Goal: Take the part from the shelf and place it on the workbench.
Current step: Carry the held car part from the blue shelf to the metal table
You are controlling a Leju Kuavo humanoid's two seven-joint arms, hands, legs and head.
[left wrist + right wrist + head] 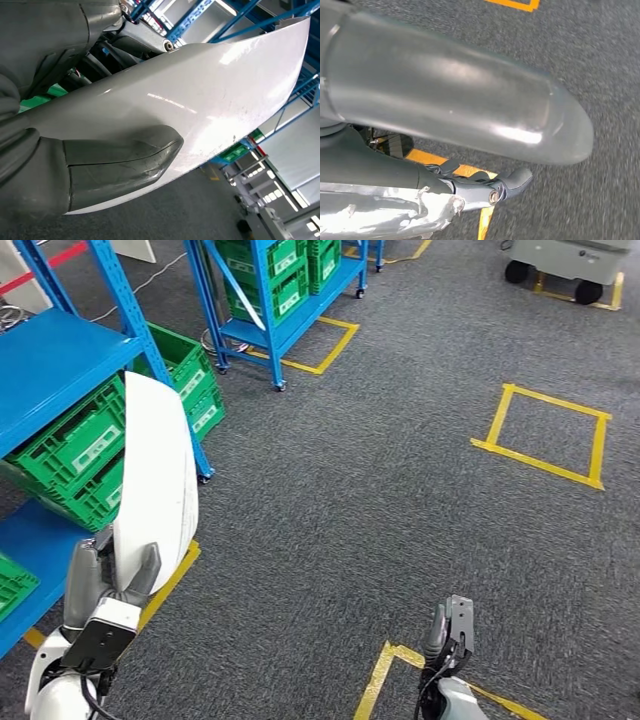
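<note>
Clearly the part (157, 475) is already off the shelf (53, 360): the left hand (106, 575) is gripping the white curved panel at its lower end, thumb (120, 162) pressing across the glossy face while the other fingers are wrapping behind it. The panel is standing nearly upright out of that hand, its long axis running from the fist up and slightly to the right, its top edge passing in front of the green crates (79, 445) on the blue racking at the near left. It is touching nothing else that I can see.

The right hand (451, 625) is hanging low at the near right over the grey carpet (362, 490), well apart from the panel and holding nothing; its fingers are lying fairly straight, though I cannot tell for sure how far apart they are.

No workbench is in sight from where the robot is looking, just carpet and yellow tape squares (547, 435). So the carrying looks to be falling to the left arm alone, and the tall free end is what I would be watching near the rack uprights.
</note>
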